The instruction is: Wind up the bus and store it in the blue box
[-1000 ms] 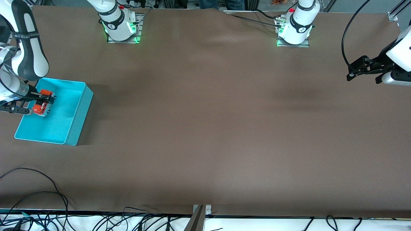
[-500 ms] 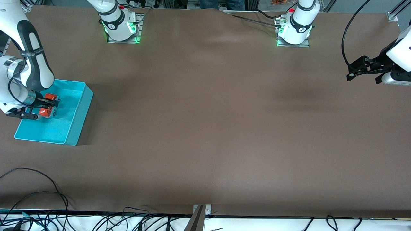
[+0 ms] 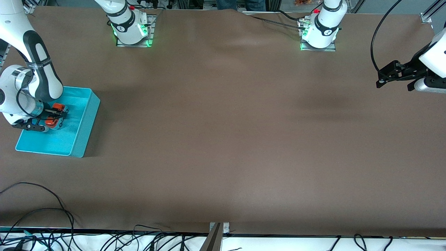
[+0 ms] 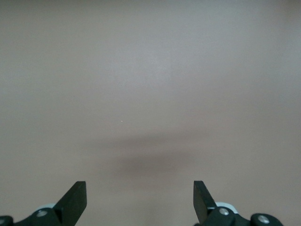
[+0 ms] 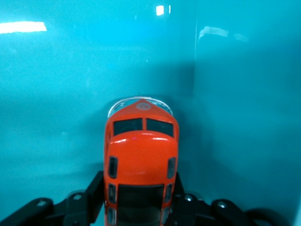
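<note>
1. The blue box (image 3: 78, 129) lay at the right arm's end of the table (image 3: 223, 139).
2. The right gripper (image 3: 55, 116) sat inside it, fingers flanking the bus (image 5: 140, 160); actual contact could not be told.
3. The left gripper (image 4: 140, 200) waited over bare table, fingers apart.

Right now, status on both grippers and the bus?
Right gripper down in the blue box, fingers either side of the bus. Left gripper open, waiting over bare table. Nothing in the way.

bus (image 5: 140, 162) rear cut off by right wrist view's edge, right gripper (image 3: 55, 116) partly hiding bus
</note>
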Controlling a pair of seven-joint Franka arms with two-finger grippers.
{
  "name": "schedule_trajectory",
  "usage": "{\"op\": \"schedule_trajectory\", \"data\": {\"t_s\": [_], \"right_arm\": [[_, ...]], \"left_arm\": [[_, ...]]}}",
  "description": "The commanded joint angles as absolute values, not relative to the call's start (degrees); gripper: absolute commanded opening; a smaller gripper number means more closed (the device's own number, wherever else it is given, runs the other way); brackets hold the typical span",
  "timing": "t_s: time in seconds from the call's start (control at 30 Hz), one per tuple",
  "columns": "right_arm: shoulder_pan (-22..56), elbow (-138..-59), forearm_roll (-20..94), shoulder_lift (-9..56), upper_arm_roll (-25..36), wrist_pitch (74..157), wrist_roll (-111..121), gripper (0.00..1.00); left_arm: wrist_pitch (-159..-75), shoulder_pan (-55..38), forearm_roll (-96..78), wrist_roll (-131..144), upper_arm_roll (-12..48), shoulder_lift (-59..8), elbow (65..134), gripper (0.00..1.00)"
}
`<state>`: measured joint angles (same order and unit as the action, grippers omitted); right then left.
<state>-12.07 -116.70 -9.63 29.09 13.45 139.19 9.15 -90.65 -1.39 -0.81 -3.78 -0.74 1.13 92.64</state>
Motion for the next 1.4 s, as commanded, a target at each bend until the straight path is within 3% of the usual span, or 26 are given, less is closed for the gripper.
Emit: {"op": "schedule_trajectory", "data": {"t_s": [0.0, 0.07, 0.23, 0.6, 1.37], "right_arm": [[-13.4, -115.8, -9.8, 30.6, 12.3, 140.0, 8.7, 0.83], [-13.4, -115.8, -9.8, 30.2, 12.2, 139.9, 8.7, 1.0], [-13.2, -115.4, -10.5, 26.8, 10.8, 136.9, 7.8, 1.0], [-12.8, -107.3, -10.9, 21.4, 8.4, 118.7, 7.7, 1.0], [-12.6, -108.1, -9.2, 0.8, 6.0, 100.6, 8.3, 1.0]], "left_arm": [[-89.0, -1.2, -1.9, -3.5, -0.8, 0.3, 90.6, 1.0], [-89.0, -1.2, -1.9, -3.5, -0.8, 0.3, 90.5, 1.0], [-89.0, -1.2, -1.9, -3.5, -0.8, 0.3, 90.6, 1.0], [-89.0, -1.1, -1.9, -3.5, -0.8, 0.3, 90.5, 1.0], [-89.0, -1.2, -1.8, -3.5, -0.8, 0.3, 90.5, 1.0]]}}
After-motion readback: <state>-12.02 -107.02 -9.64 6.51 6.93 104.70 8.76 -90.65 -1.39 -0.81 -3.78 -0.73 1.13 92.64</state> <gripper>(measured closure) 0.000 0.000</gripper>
